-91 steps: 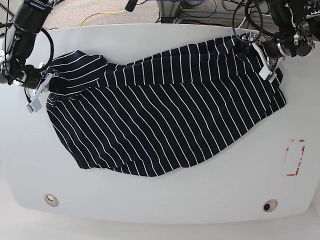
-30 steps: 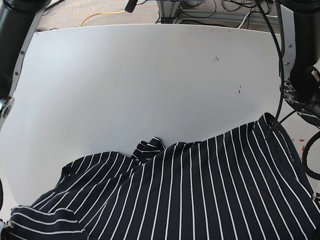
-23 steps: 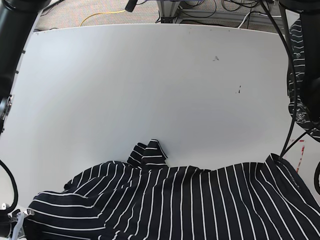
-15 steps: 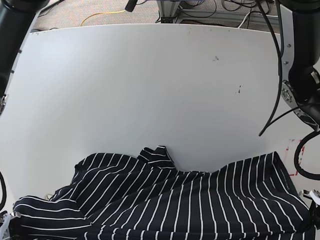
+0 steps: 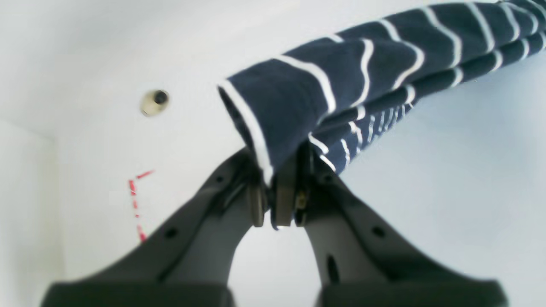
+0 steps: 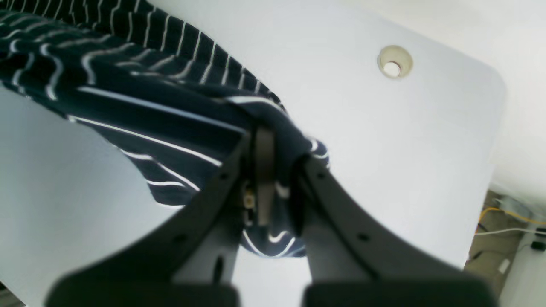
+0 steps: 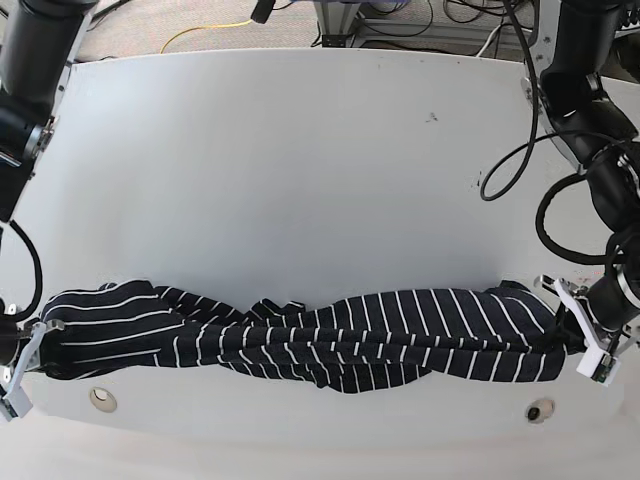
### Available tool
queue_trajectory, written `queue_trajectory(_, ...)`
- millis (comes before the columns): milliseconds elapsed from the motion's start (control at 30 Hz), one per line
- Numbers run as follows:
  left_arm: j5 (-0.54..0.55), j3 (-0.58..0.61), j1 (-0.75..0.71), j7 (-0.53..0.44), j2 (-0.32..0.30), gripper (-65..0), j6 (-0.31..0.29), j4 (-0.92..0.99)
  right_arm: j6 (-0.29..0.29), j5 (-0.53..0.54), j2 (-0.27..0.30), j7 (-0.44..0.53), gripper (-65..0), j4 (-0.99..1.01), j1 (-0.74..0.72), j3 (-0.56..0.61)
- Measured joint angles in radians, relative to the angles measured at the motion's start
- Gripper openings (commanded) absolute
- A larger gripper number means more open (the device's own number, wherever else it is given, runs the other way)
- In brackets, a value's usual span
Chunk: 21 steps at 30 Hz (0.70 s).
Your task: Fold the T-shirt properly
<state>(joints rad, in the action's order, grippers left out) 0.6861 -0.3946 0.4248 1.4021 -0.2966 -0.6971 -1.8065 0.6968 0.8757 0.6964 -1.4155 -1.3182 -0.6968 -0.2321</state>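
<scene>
A: Where is the T-shirt right now?

B: It is stretched as a long, bunched band between the two pincers, across the near part of the white table. The middle sags and twists; the white stripes run in different directions along it.

A: And the left gripper?

B: Its jaws are pressed together on one end of the shirt. In the left wrist view the cloth folds over the fingertips of the left gripper and runs up and away from them.

A: The right gripper?

B: Likewise clamped on the opposite end. In its wrist view the fabric is gathered between the tips of the right gripper, with a small tail hanging just below.

A: Any writing, brands, labels?

B: No readable text. Beside the left pincer there are red dashed marks on the table, forming a corner. A round grommet hole lies beyond that pincer, and another grommet lies beyond the right one, near the table's rounded corner. The wrist views are blurred.
</scene>
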Motion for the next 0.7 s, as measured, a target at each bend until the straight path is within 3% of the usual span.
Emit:
queue_trajectory(233, 0.003, 0.001, -0.213, -0.006, 0.004, -63.3, 0.0, -0.05, -0.003, -0.008, -0.05, -0.01, -65.0, -0.125, 0.301, -0.134)
queue_trajectory(367, 0.006, -0.018, -0.341, -0.005, 0.005, -63.3, 0.0, -0.051, 0.002, 0.091, -0.089, 0.011, -65.0, -0.177, 0.45, -0.19)
queue_trajectory(700, 0.008, -0.119, -0.584, -0.02, -0.001, -63.3, 0.0, -0.085, 0.0, 0.13, -0.111, 0.006, -65.0, -0.182, 0.712, -0.323)
